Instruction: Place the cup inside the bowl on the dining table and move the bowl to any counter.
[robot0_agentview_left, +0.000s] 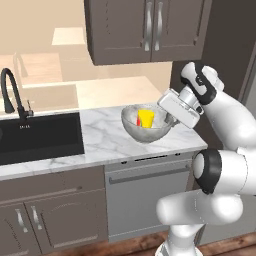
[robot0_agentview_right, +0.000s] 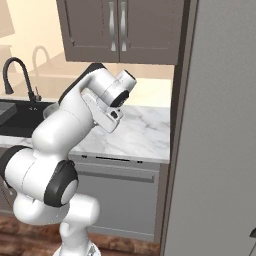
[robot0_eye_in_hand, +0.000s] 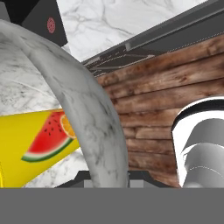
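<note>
Black arched faucet (robot0_agentview_left: 11, 92) and black sink (robot0_agentview_left: 40, 136) sit at the left end of the narrow white marble counter (robot0_agentview_left: 100, 137), over dark grey-brown cabinets (robot0_agentview_left: 50, 215). To their right, the round speckled grey-white bowl (robot0_agentview_left: 146, 123) is on or just above the marble; which of the two cannot be told. It holds the small bright yellow cup (robot0_agentview_left: 146, 118), which leans inside it. In the hand view the cup (robot0_eye_in_hand: 35, 146) bears a watermelon picture and lies against the bowl's inner wall (robot0_eye_in_hand: 94, 113). Right of the bowl, the two-finger gripper (robot0_agentview_left: 170, 119) is clamped on the bowl's right rim, which passes between the fingers. Further right, the white arm (robot0_agentview_left: 225, 120) bends down from the gripper. A wooden floor (robot0_eye_in_hand: 166, 100) lies below the counter edge.
</note>
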